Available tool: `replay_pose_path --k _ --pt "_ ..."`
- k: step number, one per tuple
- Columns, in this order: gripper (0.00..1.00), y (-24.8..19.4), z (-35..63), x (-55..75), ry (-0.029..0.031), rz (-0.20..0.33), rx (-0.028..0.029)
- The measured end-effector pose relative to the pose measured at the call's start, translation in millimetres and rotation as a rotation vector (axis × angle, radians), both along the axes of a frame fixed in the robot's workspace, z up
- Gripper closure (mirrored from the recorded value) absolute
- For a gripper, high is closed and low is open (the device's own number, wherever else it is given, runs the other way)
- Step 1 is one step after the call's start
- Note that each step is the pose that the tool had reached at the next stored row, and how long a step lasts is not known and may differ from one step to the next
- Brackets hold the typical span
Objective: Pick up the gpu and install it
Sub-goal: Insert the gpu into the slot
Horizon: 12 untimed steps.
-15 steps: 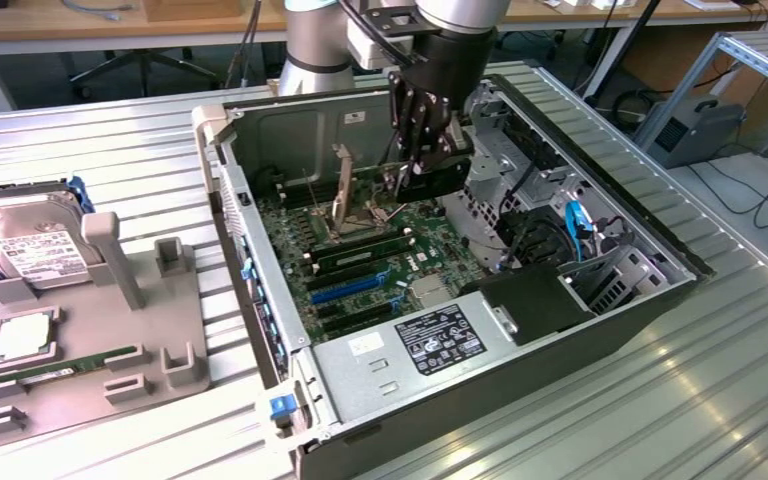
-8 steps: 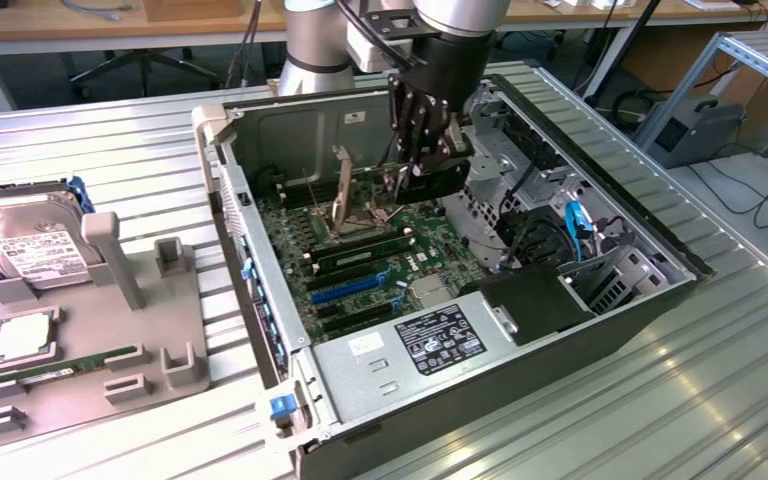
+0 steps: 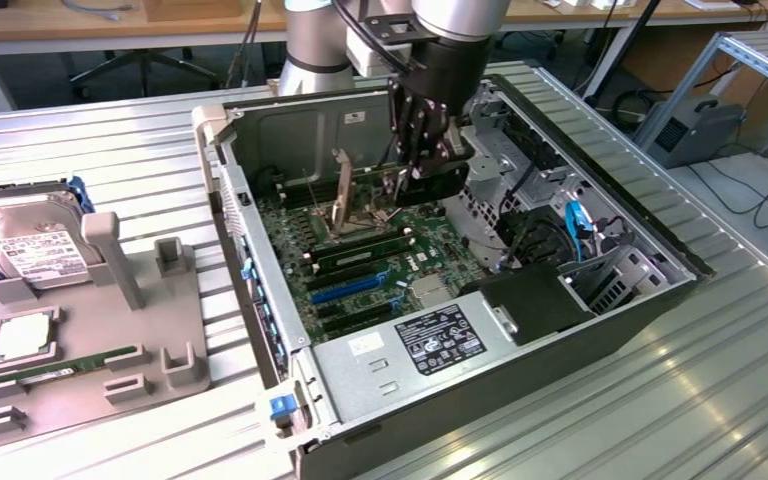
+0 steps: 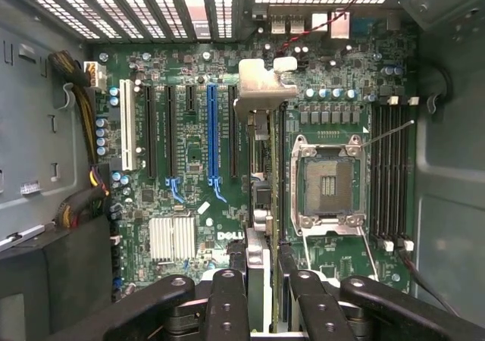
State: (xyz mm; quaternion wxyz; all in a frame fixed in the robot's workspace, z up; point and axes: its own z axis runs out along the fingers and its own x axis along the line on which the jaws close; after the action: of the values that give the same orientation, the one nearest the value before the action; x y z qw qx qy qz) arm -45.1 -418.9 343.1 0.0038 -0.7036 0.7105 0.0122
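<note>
Holding the gpu (image 4: 261, 121) edge-on in the end effector (image 4: 261, 299), closed narrow on the card's two faces. Hanging inside the open computer case (image 3: 244, 200), lying on its side at the middle of the worktop (image 3: 704, 400). Carrying the card above the motherboard (image 4: 189, 197), between the blue slot (image 4: 212, 129) and the CPU socket (image 4: 326, 182), with the silvery bracket pointing toward the case's vented rear wall (image 4: 151, 7). Not showing whether the card's lower edge is touching a slot.

Judging the risks from here: coming down out of line with the slot and jamming the contact edge on the slot wall or on board components; catching the bracket on the rear wall; tilting the card in so narrow a grip; brushing the open CPU socket just beside the card and bending its pins.
</note>
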Motion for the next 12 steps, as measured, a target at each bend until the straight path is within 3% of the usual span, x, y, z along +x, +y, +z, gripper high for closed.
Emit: replay_pose_path --k 12 --pt "0.73 -0.4 -3.6 0.0 0.0 0.0 0.0"
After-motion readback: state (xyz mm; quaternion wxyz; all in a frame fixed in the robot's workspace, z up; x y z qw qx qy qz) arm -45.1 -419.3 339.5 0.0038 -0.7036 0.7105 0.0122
